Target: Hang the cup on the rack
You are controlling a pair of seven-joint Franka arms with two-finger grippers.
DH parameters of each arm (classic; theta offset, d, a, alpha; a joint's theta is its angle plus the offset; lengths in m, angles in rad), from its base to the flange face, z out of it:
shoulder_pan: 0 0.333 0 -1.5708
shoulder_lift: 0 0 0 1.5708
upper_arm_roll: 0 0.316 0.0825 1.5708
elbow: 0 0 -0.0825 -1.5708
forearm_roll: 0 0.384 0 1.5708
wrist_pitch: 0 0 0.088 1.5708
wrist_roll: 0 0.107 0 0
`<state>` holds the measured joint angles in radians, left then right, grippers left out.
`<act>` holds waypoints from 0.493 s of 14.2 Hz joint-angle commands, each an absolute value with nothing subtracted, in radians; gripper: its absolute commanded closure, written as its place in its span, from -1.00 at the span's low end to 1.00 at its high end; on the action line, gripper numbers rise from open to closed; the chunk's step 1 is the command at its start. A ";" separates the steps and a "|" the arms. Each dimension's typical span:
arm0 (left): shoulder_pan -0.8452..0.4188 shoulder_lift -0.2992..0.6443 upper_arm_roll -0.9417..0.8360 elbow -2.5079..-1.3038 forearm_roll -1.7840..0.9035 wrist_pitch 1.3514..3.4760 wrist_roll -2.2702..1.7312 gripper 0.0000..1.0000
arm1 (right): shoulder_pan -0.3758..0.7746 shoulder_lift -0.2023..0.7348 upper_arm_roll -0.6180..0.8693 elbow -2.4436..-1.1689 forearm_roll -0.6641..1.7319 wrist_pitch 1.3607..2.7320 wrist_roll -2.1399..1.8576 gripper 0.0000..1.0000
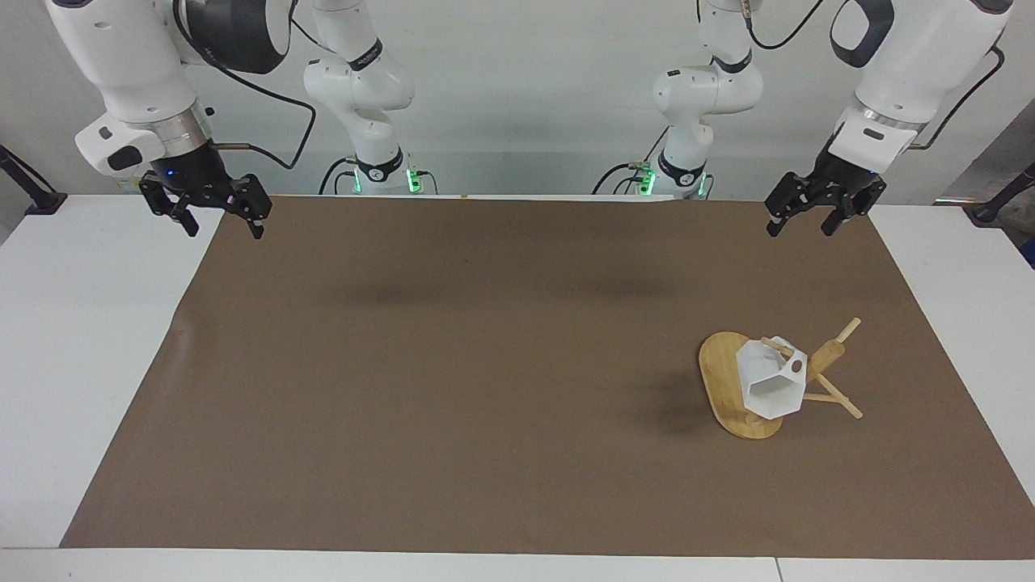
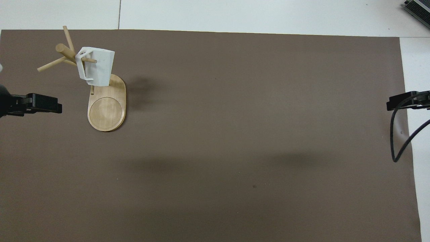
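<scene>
The white faceted cup (image 1: pixel 770 386) hangs by its handle on a peg of the bamboo rack (image 1: pixel 828 356), whose oval base (image 1: pixel 718 378) stands on the mat toward the left arm's end. In the overhead view the cup (image 2: pixel 97 67) hangs above the rack's base (image 2: pixel 106 111). My left gripper (image 1: pixel 799 229) is open and empty, up in the air over the mat's left side in the overhead view, well apart from the rack; only its tip (image 2: pixel 47 103) shows from above. My right gripper (image 1: pixel 225 233) is open and empty, waiting over the mat's side edge at its own end (image 2: pixel 399 101).
A brown mat (image 1: pixel 485 388) covers most of the white table (image 1: pixel 89 339). A black cable (image 2: pixel 398 141) loops down by the right gripper in the overhead view.
</scene>
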<state>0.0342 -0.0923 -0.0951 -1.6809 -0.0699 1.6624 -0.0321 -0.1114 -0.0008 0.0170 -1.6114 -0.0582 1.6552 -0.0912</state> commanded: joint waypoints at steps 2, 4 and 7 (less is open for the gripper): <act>0.015 -0.015 -0.098 -1.514 -0.005 1.508 0.069 -1.00 | -0.121 -0.025 0.020 -1.641 -0.041 1.674 -0.107 -1.00; -0.020 -0.008 -0.062 -1.465 -0.006 1.468 0.074 -1.00 | -0.121 -0.025 0.020 -1.641 -0.041 1.674 -0.106 -1.00; -0.092 0.024 0.011 -1.387 -0.005 1.396 0.074 -1.00 | -0.121 -0.025 0.020 -1.641 -0.041 1.674 -0.106 -1.00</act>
<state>-0.0431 -0.0227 -0.0403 -1.4732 -0.0261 1.4687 0.0579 -0.1114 -0.0008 0.0170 -1.6115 -0.0582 1.6552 -0.0912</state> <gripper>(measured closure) 0.000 0.000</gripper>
